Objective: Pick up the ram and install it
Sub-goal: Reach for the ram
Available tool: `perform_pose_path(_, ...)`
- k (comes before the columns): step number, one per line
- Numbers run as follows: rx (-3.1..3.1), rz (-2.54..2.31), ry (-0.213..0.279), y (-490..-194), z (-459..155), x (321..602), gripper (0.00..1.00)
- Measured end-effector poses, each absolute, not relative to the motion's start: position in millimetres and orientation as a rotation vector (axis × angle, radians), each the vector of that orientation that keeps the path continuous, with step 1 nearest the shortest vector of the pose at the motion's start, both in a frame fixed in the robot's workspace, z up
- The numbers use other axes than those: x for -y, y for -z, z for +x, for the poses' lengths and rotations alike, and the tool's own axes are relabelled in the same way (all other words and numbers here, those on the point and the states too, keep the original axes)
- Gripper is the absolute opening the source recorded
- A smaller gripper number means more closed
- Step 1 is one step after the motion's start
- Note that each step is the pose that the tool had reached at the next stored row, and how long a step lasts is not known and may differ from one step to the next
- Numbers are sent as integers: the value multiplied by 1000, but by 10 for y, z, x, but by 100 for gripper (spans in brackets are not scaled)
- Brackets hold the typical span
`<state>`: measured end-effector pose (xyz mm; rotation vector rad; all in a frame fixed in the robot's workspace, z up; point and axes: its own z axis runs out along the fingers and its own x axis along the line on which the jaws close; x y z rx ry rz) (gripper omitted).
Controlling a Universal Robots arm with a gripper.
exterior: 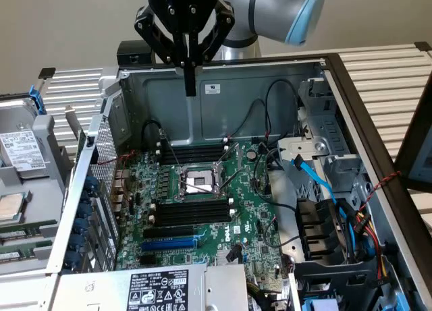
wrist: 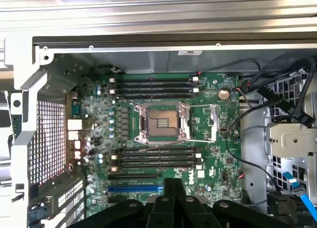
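Exterior cam: high up, slanted down into the open PC case, mid-range, motherboard at frame centre. Wrist cam: behind the gripper, facing straight down at the board, nearer. Both share motherboard, CPU socket, black slots.

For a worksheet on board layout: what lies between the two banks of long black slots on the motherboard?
The square CPU socket, uncovered; both the wrist and exterior views show it.

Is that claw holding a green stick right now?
No: the gripper hangs over the open computer case with its fingers pressed together and nothing green between them.
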<state>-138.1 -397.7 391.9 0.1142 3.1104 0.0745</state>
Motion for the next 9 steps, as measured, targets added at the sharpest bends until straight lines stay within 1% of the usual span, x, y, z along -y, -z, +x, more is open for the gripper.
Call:
perform_pose_path(2, -3110, 114, -75, -3908, -1471, 3973, 10)
perform_pose_path(4, -3110, 114, -74, -3847, -1750, 3965, 10)
perform_pose_path(9, -3110, 114, -75, -3809, -1978, 3963, 10)
